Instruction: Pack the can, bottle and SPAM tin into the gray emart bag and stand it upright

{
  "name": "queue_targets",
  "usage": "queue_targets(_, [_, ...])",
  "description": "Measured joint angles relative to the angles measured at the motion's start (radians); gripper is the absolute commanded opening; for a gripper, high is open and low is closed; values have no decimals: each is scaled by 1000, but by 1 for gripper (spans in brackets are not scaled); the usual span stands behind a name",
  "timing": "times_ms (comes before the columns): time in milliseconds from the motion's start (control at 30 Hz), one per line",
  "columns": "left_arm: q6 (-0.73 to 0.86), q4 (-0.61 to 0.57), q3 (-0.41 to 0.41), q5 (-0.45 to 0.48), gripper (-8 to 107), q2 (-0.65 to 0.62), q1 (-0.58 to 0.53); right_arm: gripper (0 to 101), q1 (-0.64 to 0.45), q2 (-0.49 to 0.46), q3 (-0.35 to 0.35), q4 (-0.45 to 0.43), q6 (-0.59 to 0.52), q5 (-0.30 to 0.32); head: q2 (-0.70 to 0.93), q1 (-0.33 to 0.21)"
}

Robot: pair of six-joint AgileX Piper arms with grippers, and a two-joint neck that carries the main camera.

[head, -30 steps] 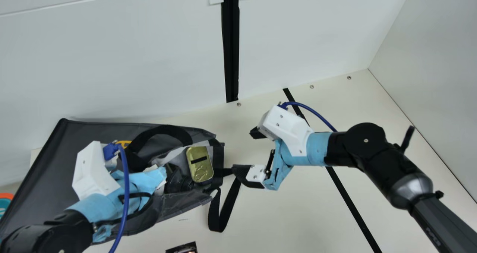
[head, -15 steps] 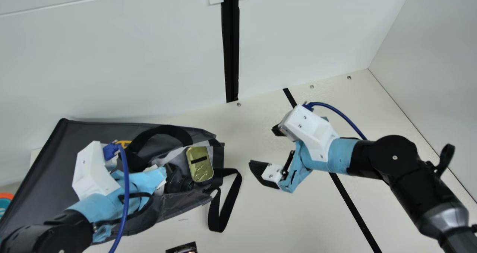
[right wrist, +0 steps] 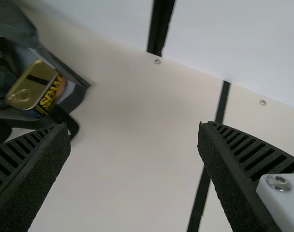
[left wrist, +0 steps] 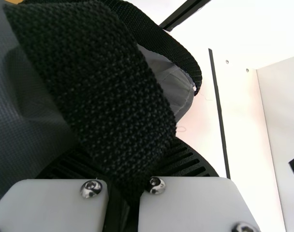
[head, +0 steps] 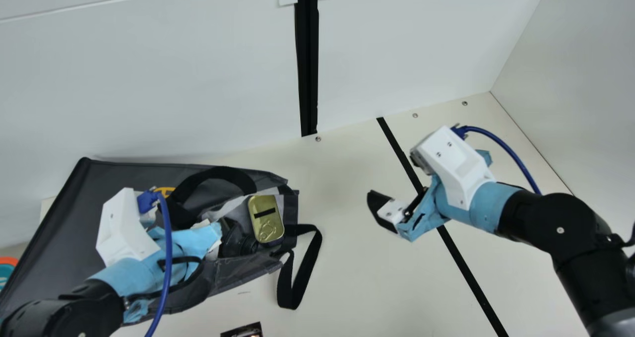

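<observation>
Uprighting the gray emart bag [head: 111,175] appears in hand: with the SPAM tin [head: 266,219] in its mouth at left, left gripper [left wrist: 132,164] clamping a black handle [left wrist: 103,87], right gripper [right wrist: 133,126] wide and empty, the next move calls for lifting the handle.

Bag [head: 64,213]: on desk [head: 347,287], lower left of frame
SPAM tin [head: 266,224]: in bag's mouth
Strap [head: 307,266]: right of bag

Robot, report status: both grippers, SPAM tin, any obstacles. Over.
Left gripper shut on black strap. Right gripper open, empty. SPAM tin inside bag, bag lying down. Loose strap loop beside.
</observation>
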Motion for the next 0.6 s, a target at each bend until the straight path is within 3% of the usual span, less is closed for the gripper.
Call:
queue_targets(300, [0, 0, 0, 0, -8, 0, 0, 95, -78, -49, -23, -207, 213, 3, 0, 0])
queue_targets(600, [0, 0, 0, 0, -8, 0, 0, 95, -138, -89, -70, -410, 459, 83, 2, 0])
